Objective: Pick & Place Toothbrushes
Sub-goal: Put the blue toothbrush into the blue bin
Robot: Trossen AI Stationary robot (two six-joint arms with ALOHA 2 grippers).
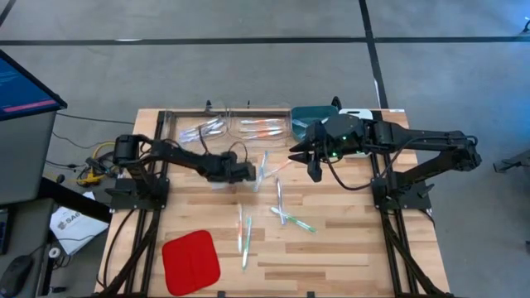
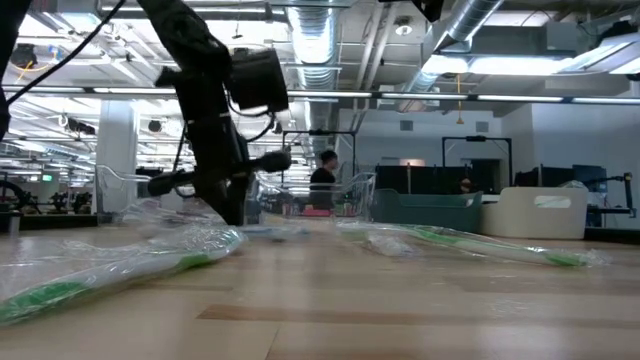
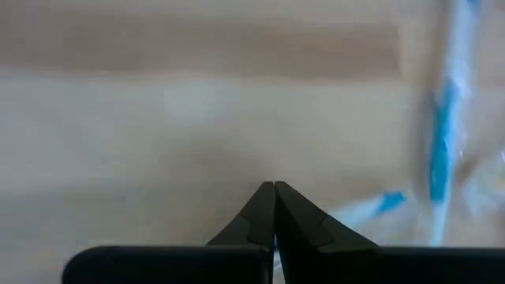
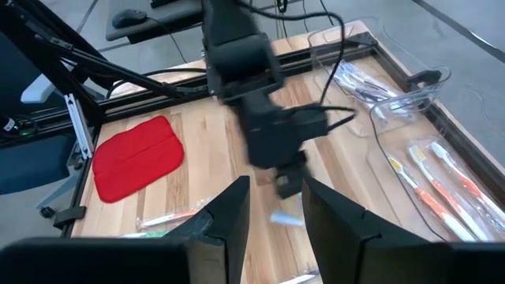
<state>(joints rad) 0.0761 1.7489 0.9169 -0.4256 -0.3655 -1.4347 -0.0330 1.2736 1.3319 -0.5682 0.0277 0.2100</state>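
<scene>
1. Left gripper [image 1: 252, 172], clenched on nothing, sits low over the worktop [image 1: 348, 240]; a blue toothbrush [image 1: 265, 165] lies just beside its tip, long axis probably crosswise.
2. Right gripper [image 1: 305, 157] hovers farther off, parted, apparently empty.

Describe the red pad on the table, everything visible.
The red pad is a flat, soft-looking square with rounded corners, plain red with no visible markings. It lies flat on the wooden table near the front left corner, turned slightly askew to the table's edges. Neither hand touches it, and the nearest wrapped toothbrushes lie just to its right, apart from it. In the right wrist view it shows faint creases, like cloth or silicone; which, I cannot tell.
</scene>
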